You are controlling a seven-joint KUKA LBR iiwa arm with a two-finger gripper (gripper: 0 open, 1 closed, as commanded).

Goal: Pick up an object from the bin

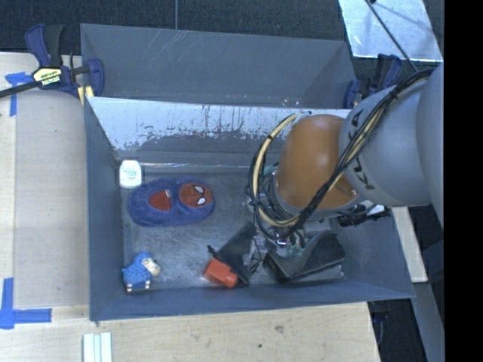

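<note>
The hand (278,241) sits low near the front right corner of the bin (226,74), over the left end of a flat black case (317,256). I cannot tell whether it is apart or together. An orange block (221,274) lies just left of it. Blue slippers (172,202), a white bottle (130,174) and a blue toy (139,271) lie toward the left wall.

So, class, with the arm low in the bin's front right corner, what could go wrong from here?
1. The gripper hangs over crowded things, a flat black thing and a red block; it may catch two or knock one aside.
2. These lie near the bin's front wall, so a descent could strike it.
</note>
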